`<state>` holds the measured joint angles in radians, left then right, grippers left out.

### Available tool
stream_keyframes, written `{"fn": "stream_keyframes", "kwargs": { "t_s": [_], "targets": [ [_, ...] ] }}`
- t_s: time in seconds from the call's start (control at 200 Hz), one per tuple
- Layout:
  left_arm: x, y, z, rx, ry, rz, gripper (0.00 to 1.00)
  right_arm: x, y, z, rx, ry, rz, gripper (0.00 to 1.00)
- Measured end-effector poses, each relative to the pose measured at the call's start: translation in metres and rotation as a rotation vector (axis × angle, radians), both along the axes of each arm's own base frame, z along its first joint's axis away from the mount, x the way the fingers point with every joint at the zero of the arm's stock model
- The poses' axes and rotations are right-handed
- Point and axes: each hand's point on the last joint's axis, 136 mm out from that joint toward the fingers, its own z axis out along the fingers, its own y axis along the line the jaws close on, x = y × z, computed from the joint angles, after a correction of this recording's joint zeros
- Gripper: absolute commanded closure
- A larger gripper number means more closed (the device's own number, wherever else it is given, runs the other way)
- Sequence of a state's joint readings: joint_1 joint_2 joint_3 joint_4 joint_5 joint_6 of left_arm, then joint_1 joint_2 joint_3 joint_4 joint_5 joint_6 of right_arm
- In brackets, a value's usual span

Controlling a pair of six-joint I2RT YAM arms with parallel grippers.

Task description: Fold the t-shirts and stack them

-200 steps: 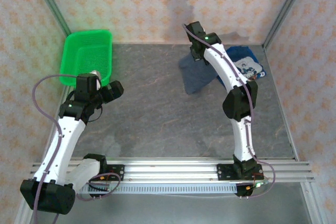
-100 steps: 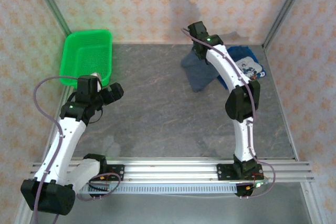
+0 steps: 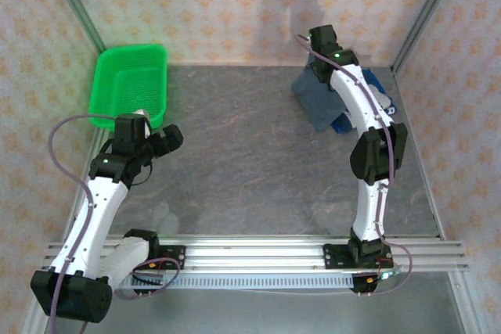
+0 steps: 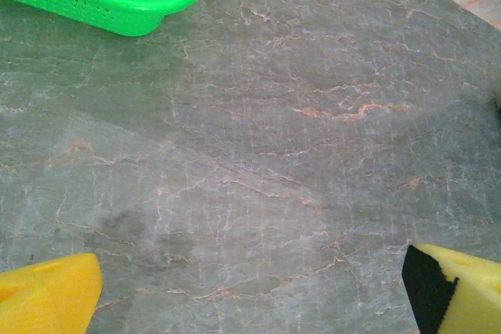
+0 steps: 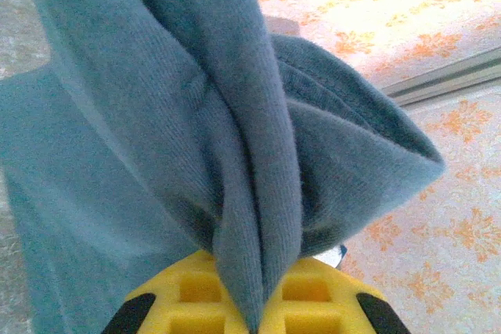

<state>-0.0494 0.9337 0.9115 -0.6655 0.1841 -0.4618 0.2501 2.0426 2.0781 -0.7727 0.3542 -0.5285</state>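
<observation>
Slate-blue shirt pinched in right gripper, jaws clamped on bunched fold, cloth draping down, way across surface from green basket, up near back wall. Wrist cam: fabric wedged between yellow fingers. Royal blue printed shirt lying just past it, further from basket, partly under arm. Left gripper wide open, holding nothing, hovering just near side of basket
</observation>
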Motion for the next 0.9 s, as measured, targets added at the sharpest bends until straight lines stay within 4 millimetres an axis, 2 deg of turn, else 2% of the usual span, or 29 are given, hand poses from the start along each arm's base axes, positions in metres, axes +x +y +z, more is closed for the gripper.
{"fn": "stream_keyframes", "kwargs": {
  "t_s": [0.13, 0.465, 0.565, 0.645, 0.67, 0.751, 0.786, 0.796, 0.861, 0.901],
  "targets": [
    [0.000, 0.002, 0.000, 0.016, 0.001, 0.000, 0.00, 0.004, -0.015, -0.002, 0.018, -0.003, -0.013, 1.00],
    [-0.005, 0.004, -0.009, 0.045, 0.043, -0.014, 0.00, 0.017, -0.071, -0.013, 0.057, -0.025, -0.092, 1.00],
    [-0.007, 0.005, -0.012, 0.060, 0.060, -0.017, 0.00, 0.028, -0.090, -0.027, 0.062, -0.028, -0.124, 1.00],
    [-0.010, 0.007, -0.015, 0.072, 0.077, -0.020, 0.00, 0.040, -0.107, -0.046, 0.062, -0.025, -0.157, 0.98],
    [-0.010, 0.007, -0.016, 0.075, 0.083, -0.022, 0.00, 0.044, -0.112, -0.051, 0.061, -0.024, -0.166, 0.94],
    [-0.013, 0.007, -0.021, 0.081, 0.103, -0.028, 0.00, 0.055, -0.130, -0.073, 0.063, -0.026, -0.214, 0.69],
    [-0.015, 0.007, -0.023, 0.081, 0.114, -0.029, 0.00, 0.059, -0.138, -0.081, 0.059, -0.033, -0.240, 0.55],
    [-0.015, 0.007, -0.024, 0.082, 0.118, -0.029, 0.00, 0.060, -0.141, -0.083, 0.054, -0.033, -0.245, 0.48],
    [-0.018, 0.007, -0.028, 0.083, 0.135, -0.033, 0.00, 0.067, -0.160, -0.094, 0.045, -0.056, -0.315, 0.34],
    [-0.019, 0.007, -0.030, 0.084, 0.148, -0.036, 0.00, 0.069, -0.173, -0.098, 0.042, -0.072, -0.360, 0.31]
  ]
}}
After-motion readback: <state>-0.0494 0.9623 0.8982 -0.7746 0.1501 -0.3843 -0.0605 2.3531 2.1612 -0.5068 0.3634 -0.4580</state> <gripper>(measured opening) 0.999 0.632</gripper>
